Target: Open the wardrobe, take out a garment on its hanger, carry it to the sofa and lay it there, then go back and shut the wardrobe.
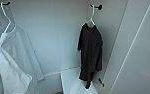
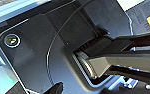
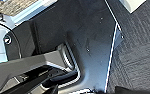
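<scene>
I find the wardrobe (image 1: 131, 50) open; the black garment (image 1: 90, 53) hangs inside on its white hanger (image 1: 92, 17), not yet taken; I cannot tell either gripper's state

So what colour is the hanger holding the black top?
White hanger, clearest in the head view.

Dark grey carpet floor (image 3: 138, 60) (ribbed weave), evenly lit.
</scene>
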